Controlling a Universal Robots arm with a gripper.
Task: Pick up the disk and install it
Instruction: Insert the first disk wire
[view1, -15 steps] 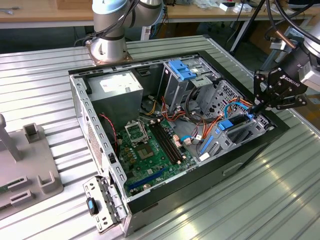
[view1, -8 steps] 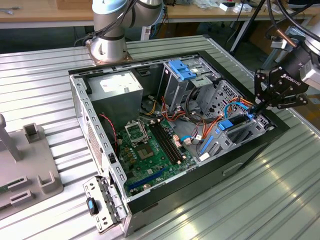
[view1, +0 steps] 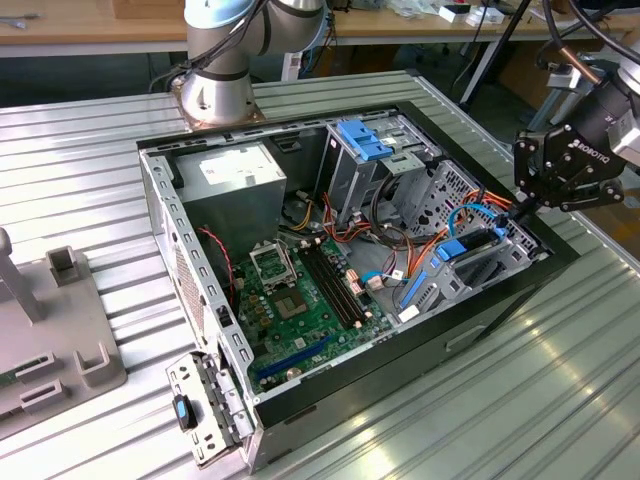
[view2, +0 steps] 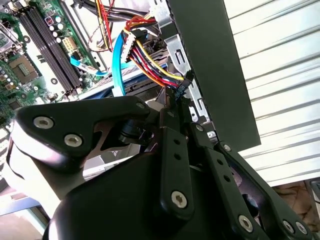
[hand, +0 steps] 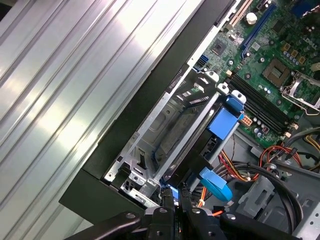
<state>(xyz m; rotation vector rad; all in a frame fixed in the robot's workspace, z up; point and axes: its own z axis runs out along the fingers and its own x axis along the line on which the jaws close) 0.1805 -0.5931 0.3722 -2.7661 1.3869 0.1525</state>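
Exterior view, left to right: grey fixture plate (view1: 50, 330) at the desk (view1: 560, 400) edge, then the open computer case (view1: 200, 300) lying flat with a green motherboard (view1: 300, 300) and a grey power supply (view1: 228, 175). Arm base (view1: 215, 90) behind the case. Blue latch piece (view1: 365, 138) on the upper drive cage. At the exterior view's right, drive bay (view1: 470, 265) near the case's front corner; the disk (view1: 478, 243) sits in it, dark body, blue rails. Black tool (view1: 523, 208) down at the bay's end, fingertips close together at a black cable connector, in the first wrist view (hand: 172, 199) too. Red, yellow, orange cables (view2: 150, 70) just beside.
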